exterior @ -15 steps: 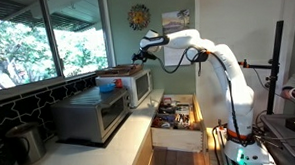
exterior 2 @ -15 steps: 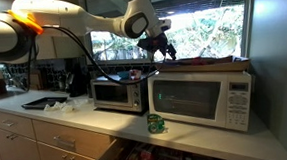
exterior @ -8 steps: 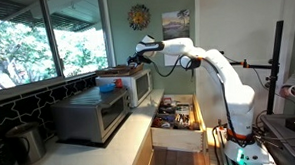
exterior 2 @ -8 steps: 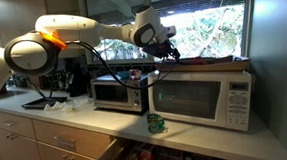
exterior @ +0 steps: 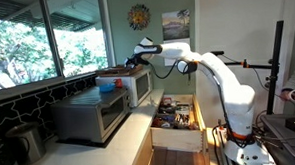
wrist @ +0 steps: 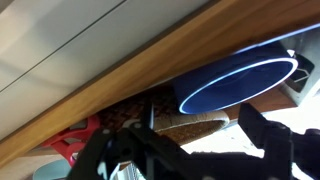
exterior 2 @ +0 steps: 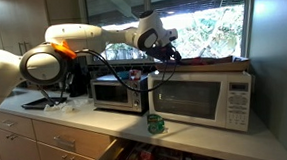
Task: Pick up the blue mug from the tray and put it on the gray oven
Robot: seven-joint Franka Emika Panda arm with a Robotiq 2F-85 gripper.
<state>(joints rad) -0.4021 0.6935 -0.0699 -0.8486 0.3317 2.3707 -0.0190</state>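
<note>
Wood-grained tray (wrist: 120,75) borders the round blue mug (wrist: 235,85), near the spread, empty hand (wrist: 195,140).

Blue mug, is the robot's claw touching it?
Cannot tell. In the wrist view the gripper sits close to the blue mug, but neither contact nor gap shows plainly.

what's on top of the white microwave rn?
The tray sits on the white microwave, with the gripper over one end. The blue mug shows only in the wrist view, ahead of the parted jaws; in both exterior views the tray's rim hides its contents.
</note>
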